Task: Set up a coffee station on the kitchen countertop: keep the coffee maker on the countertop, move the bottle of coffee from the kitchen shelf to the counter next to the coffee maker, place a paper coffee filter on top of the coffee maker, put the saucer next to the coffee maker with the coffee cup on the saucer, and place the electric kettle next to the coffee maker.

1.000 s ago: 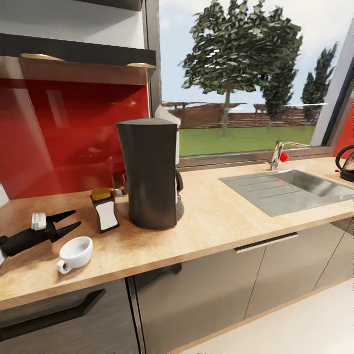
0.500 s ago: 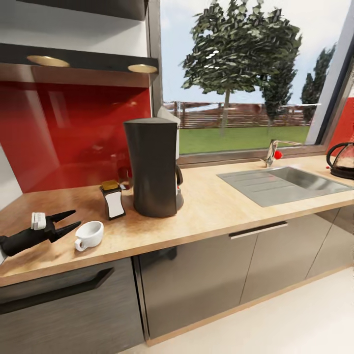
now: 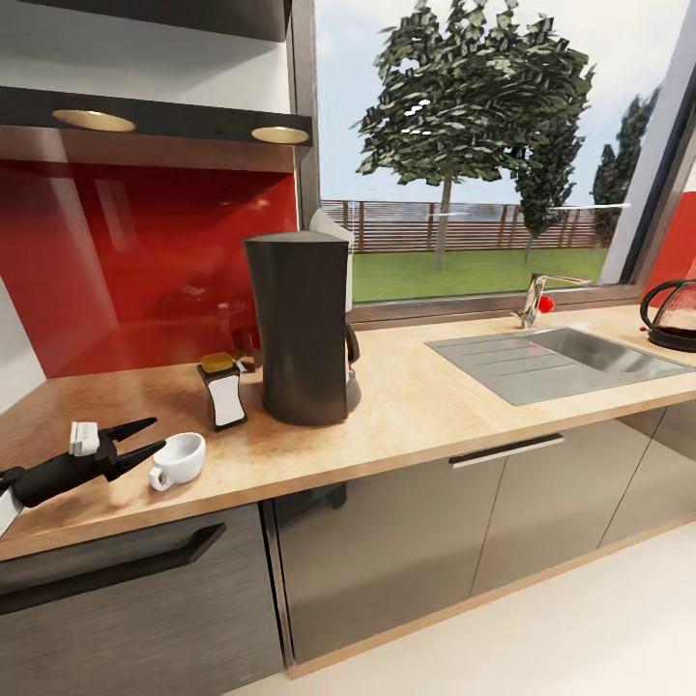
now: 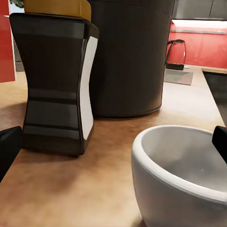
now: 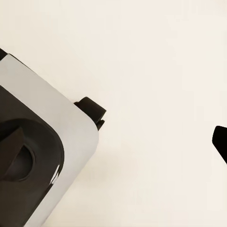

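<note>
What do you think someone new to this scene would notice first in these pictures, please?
Probably the tall dark coffee maker standing mid-counter against the red splashback. Next, the bottle of coffee just to its left, with the white coffee cup nearer the counter's front edge. The open left gripper hovers right beside that cup.

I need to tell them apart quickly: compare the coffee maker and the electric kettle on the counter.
The coffee maker is a tall, opaque dark-grey tower; the electric kettle is shorter, rounder and see-through smoky glass. The coffee maker stands left of the sink, beside the bottle of coffee; the kettle sits far off, right of the sink. Both stand upright on the kitchen countertop.
</note>
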Motion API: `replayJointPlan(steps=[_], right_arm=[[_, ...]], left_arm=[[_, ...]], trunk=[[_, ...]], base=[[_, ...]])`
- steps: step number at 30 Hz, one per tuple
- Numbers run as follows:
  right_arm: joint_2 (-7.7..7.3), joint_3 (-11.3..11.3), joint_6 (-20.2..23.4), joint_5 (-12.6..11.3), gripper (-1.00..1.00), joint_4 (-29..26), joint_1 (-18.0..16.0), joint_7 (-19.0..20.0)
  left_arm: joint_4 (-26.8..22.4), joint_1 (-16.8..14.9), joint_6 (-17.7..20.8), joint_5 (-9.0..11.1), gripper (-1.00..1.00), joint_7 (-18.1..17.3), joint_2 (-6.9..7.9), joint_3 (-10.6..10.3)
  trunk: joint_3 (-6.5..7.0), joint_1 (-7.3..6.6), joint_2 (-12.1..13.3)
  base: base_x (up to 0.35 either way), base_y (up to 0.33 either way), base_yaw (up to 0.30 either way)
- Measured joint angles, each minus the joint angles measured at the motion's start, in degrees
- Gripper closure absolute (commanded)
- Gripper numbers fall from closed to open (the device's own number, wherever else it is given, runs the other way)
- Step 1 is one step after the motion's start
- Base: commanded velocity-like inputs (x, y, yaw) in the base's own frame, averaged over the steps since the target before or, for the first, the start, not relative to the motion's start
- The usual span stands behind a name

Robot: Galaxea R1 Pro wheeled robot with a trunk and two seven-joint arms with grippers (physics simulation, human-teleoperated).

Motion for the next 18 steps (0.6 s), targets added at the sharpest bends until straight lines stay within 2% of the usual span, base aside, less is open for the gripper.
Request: replayJointPlan(steps=[10,18], right_arm=[[0.00,0.07,-0.01,0.02,-1.00,0.00,0.00,0.00],[0.00,-1.11,-0.03,-0.93,-1.00,-0.03,-0.05,0.07]], left_arm=[[-0.02,-0.03,-0.03,0.03,-1.00,-0.01,0.16,0.16],[-2.59,-2.14,2.29,0.10,-1.00,0.44,-2.43,2.68]], trunk=[[0.00,0.00,0.00],[0.00,0.00,0.00]], base=[[0.000,0.000,0.000],[0.000,0.000,0.000]])
